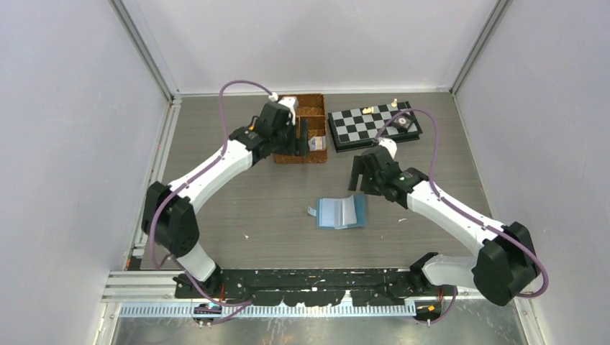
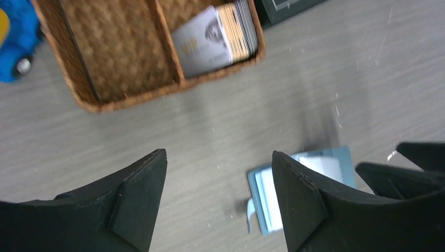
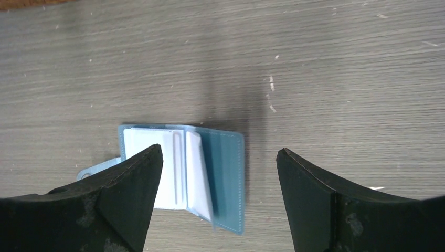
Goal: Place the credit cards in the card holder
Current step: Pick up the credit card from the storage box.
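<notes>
One holder, one basket, one board, one stack

We count two tools, the left tool (image 2: 218, 154) and the right tool (image 3: 219, 152), each with two fingers; one card holder (image 1: 342, 213) under the right tool; one wicker basket (image 2: 220, 73) ahead of the left tool, holding one stack of credit cards (image 2: 220, 37) packed too tight to number; one chessboard (image 1: 367, 126) beyond the right tool, with two pale pieces (image 1: 394, 105); one blue toy (image 2: 13, 42) at the left tool's far left.
</notes>
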You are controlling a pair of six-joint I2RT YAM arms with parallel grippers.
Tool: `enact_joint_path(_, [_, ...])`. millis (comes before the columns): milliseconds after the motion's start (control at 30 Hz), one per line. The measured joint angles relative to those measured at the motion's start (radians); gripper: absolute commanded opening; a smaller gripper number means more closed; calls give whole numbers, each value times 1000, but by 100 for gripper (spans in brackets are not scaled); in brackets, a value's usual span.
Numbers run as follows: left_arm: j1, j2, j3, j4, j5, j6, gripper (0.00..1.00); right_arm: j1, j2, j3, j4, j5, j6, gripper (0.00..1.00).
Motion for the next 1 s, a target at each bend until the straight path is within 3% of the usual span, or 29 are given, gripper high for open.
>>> enact_joint_path(200, [33,200,253,-47,-16,37,64,-77,-66,-43,5,-36,-34,85])
enact_joint_path(333, [33,348,402,-74,-10,54,64,-109,-71,-74,14,-64,-49,85])
enact_joint_path(600, [32,566,591,-137,47,44,75,-174,-98,-119,24,-111,-72,86])
enact_joint_path(767, [32,659,677,-182,52,36,86,-199,-104,-126,42,-141,-76,86])
enact_joint_path(1000, [21,680,698,-188,62,29,88,-214,-104,-145,63,-177,-77,86])
